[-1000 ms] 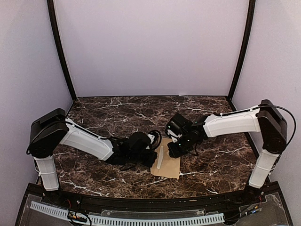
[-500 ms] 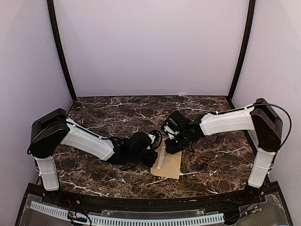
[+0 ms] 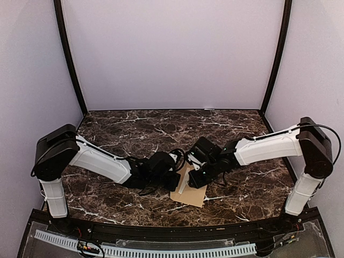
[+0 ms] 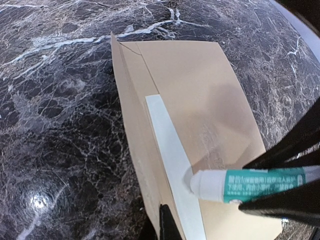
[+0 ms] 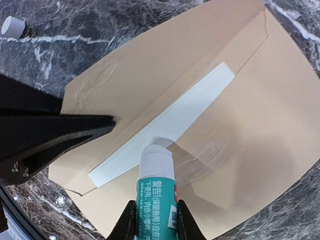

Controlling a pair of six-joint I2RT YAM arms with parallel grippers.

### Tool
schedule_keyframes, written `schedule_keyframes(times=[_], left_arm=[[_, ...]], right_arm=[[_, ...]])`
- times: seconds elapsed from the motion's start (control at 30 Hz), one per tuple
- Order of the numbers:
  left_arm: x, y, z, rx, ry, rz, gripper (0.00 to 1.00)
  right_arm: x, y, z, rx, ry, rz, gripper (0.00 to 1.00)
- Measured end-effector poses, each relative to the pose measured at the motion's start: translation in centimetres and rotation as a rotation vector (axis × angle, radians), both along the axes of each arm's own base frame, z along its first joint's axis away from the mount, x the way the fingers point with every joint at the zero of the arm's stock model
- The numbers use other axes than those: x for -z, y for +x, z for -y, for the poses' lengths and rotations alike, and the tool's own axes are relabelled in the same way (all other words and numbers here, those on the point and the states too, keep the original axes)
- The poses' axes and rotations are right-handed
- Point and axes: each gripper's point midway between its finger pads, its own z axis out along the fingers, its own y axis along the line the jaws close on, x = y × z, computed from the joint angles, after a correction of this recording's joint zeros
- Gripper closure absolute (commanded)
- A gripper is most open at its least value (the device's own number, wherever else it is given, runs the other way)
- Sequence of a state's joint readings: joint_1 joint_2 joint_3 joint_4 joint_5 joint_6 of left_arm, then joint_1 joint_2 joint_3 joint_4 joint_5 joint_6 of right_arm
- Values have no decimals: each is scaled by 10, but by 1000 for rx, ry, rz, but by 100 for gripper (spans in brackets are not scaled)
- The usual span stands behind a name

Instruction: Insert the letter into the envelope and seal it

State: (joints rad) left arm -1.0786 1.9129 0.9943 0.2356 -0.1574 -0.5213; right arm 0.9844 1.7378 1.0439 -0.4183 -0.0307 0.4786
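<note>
Top view: envelope (image 3: pixel 189 192) lies flat on the table (image 3: pixel 134 129), at 6 o'clock from the table's centre, between the two arms. Left gripper (image 3: pixel 173 181) sits at the envelope's 10 o'clock edge. Right gripper (image 5: pixel 156 222) stands over its middle, with a glue stick (image 5: pixel 156 175) between the fingers.

A narrow strip (image 5: pixel 165 125) lies along the envelope. The glue stick's tip rests on the strip.

Right wrist view: a small cap (image 5: pixel 11 25) is on the table at 10 o'clock, apart from the envelope.
</note>
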Motion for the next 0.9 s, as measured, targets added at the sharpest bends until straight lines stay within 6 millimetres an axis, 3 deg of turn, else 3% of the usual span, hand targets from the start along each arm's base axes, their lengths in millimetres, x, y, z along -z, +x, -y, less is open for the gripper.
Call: schedule_keyframes(times=[0.27, 0.5, 0.63, 0.8, 0.9], left_arm=[[0, 0, -1, -11, -2, -5, 100], [1, 0, -1, -16, 1, -2, 100], [1, 2, -2, -26, 4, 2, 100], [1, 4, -5, -46, 6, 5, 100], [1, 5, -7, -63, 8, 5, 100]], right_arm=[[1, -23, -15, -3, 67, -39, 100], [-4, -31, -2, 48, 55, -18, 100], [-32, -21, 7, 97, 91, 76, 100], [-90, 0, 13, 174, 219, 245, 100], [-108, 15, 27, 260, 232, 352, 100]])
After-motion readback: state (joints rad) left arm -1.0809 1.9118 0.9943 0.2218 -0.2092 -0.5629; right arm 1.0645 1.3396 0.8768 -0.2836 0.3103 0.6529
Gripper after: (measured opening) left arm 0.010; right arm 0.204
